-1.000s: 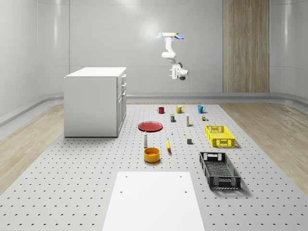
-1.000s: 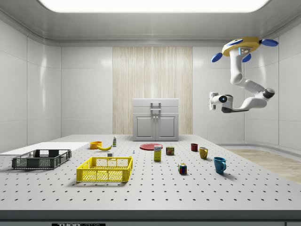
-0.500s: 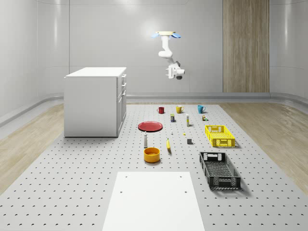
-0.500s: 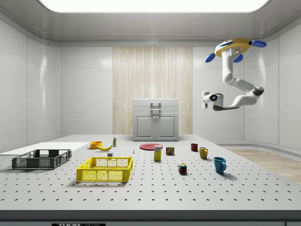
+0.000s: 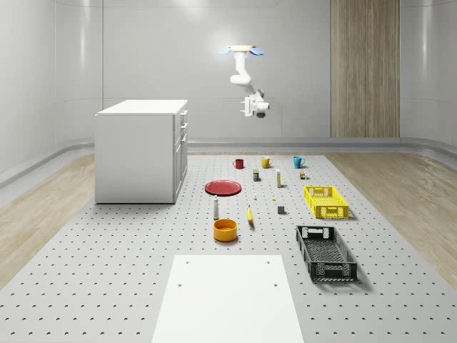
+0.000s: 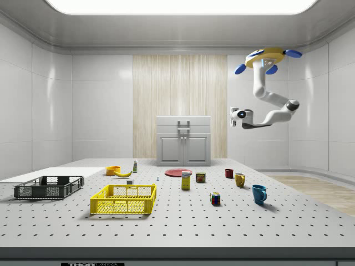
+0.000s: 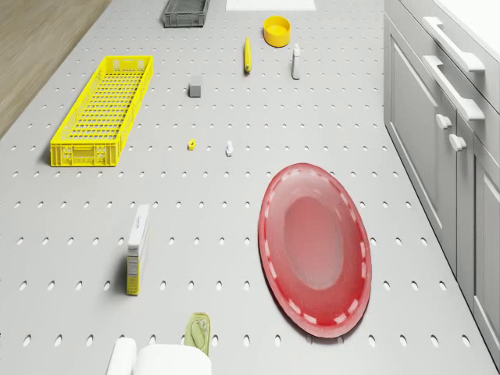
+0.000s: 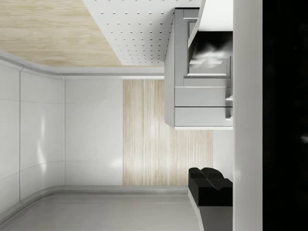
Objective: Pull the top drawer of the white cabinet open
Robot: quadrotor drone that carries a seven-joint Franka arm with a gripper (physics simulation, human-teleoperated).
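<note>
High above the far end of the grey pegboard bench [image 5: 107,286], a quadrotor drone [image 5: 241,51] with blue rotors hovers, its white arm bent downward. Its end effector [image 5: 245,109] hangs in open air, pointing toward the white cabinet [image 5: 139,153] and well apart from it, holding nothing; how wide its fingers stand cannot be told. All the cabinet's drawers sit flush, including the top drawer [image 6: 183,121]. A round red plate [image 7: 315,248] lies on the bench near the cabinet's front.
</note>
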